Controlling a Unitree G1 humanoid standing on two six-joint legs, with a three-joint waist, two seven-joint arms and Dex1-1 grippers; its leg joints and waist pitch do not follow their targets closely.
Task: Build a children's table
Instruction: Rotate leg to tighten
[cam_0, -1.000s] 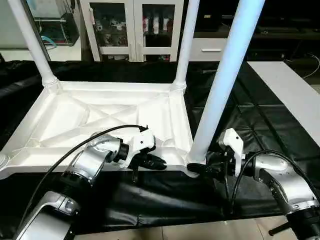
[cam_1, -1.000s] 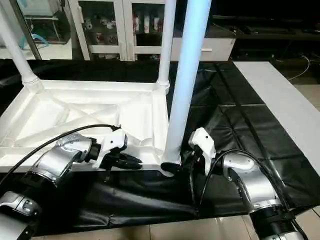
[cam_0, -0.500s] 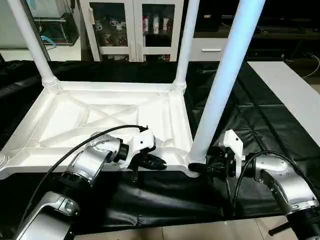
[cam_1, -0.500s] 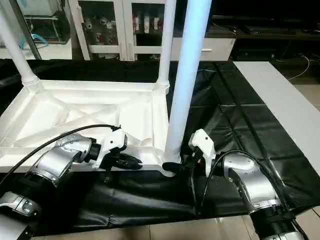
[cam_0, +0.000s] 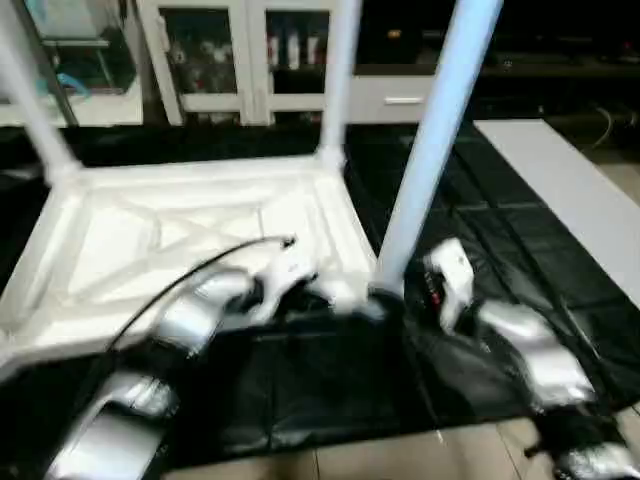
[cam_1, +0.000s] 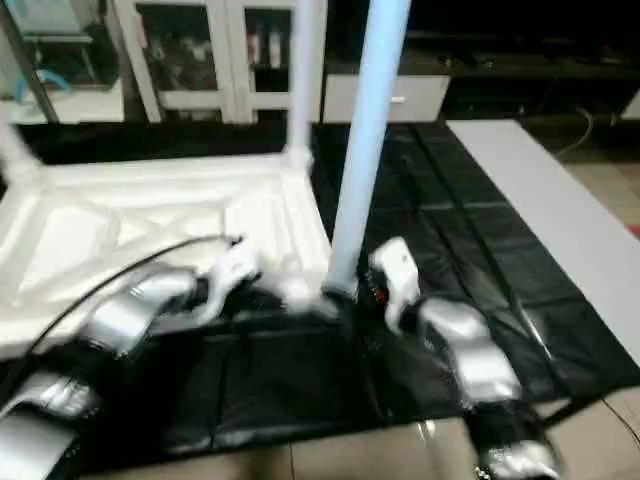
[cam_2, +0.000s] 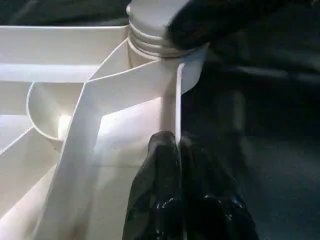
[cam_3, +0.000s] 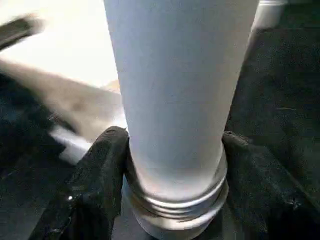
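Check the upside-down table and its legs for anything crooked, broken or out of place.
Nothing stands out: the near-right leg stands upright, like the far-right leg. The right gripper clasps its base at the corner socket. No cracks or damage show on the tabletop.

Tabletop (cam_0: 190, 240) upturned on mat (cam_0: 470, 250) (legs (cam_0: 435, 150) up).
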